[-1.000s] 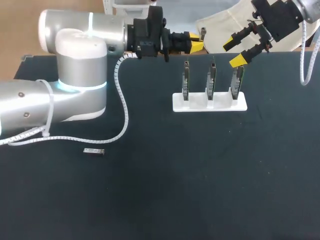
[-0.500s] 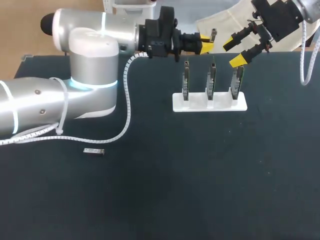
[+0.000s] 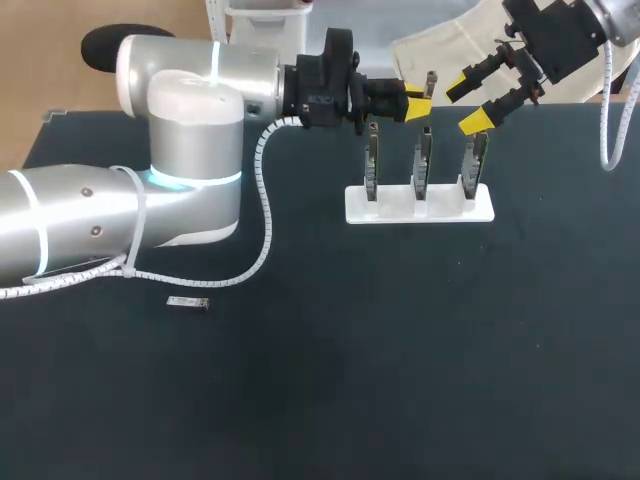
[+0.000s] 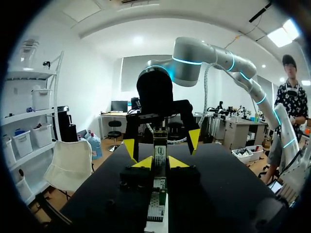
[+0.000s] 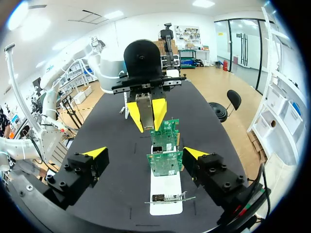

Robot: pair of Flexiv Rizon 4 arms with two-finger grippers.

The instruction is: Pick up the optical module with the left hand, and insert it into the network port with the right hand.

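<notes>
My left gripper (image 3: pixel 418 100) is shut on a small grey optical module (image 3: pixel 428 80), which sticks out past its yellow tips above the back of the card stand. In the left wrist view the module (image 4: pixel 159 154) stands upright between that gripper's (image 4: pixel 160 162) fingers. My right gripper (image 3: pixel 468 103) hangs open just to the right, facing it; nothing is between its fingers. From the right wrist view, the right gripper (image 5: pixel 146 153) is spread wide over the cards, with the left gripper (image 5: pixel 146 114) and module (image 5: pixel 144 104) ahead. Three upright network cards (image 3: pixel 421 165) stand in a white stand (image 3: pixel 420 205).
A second small module (image 3: pixel 188 302) lies flat on the dark table (image 3: pixel 400 350) at the left, near the left arm's white cable (image 3: pixel 255 250). The left arm's big silver body (image 3: pixel 180 130) covers the back left of the table.
The left arm has swung to the right, carrying the module closer to the right gripper and over the cards. The right arm has stayed where it was.
</notes>
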